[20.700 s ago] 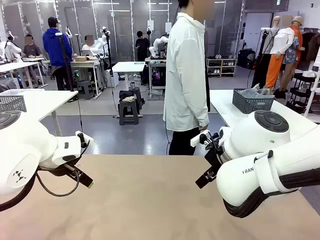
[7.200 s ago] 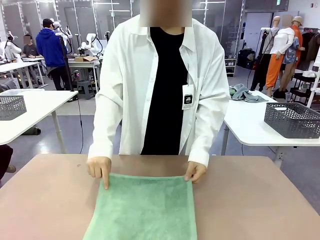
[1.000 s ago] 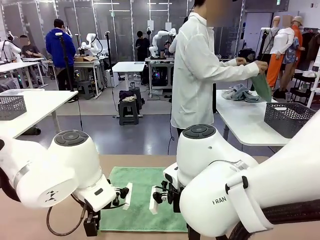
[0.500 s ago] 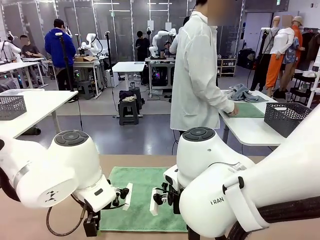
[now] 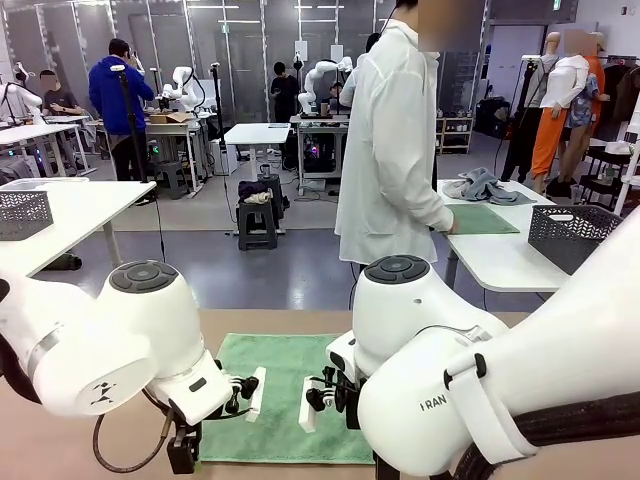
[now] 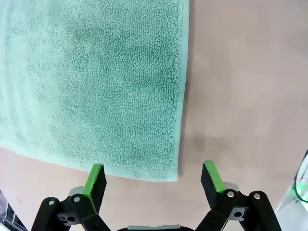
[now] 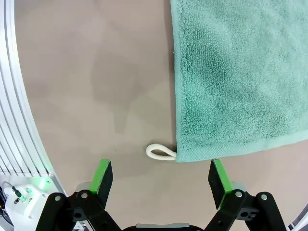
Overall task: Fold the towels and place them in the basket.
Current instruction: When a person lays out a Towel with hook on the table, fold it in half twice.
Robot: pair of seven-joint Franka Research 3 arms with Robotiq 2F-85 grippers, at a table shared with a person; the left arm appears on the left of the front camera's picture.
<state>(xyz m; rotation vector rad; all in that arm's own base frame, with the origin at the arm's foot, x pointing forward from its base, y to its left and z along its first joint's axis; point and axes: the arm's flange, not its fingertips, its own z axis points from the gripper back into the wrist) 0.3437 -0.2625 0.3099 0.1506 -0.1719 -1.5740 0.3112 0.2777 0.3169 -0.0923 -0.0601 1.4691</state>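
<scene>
Mint green towel: the mint green towel [image 5: 290, 385] lies flat on the near table [image 5: 262, 321], between the two white arms.
Left claw: the left claw [image 6: 154, 172] hangs released over the towel's near-left corner. The corner sits between its green pads [image 6: 94, 174]; whether they touch the cloth cannot be told.
Right claw: the right claw [image 7: 161, 173] is also released, jaws wide, over the near-right corner. A white loop [image 7: 160, 152] sticks out from that corner onto bare table.
Person: a person [image 5: 390, 140] in a white coat stands beyond the table's far edge, turned to the far-right table [image 5: 500, 260], one hand at a green cloth [image 5: 482, 218] spread flat there.
Blue-grey towel: the blue-grey towel [image 5: 480, 185] lies crumpled on that far-right table, just behind the green cloth.
Basket: the basket [image 5: 582, 238] stands on the same table, right of the cloth.
</scene>
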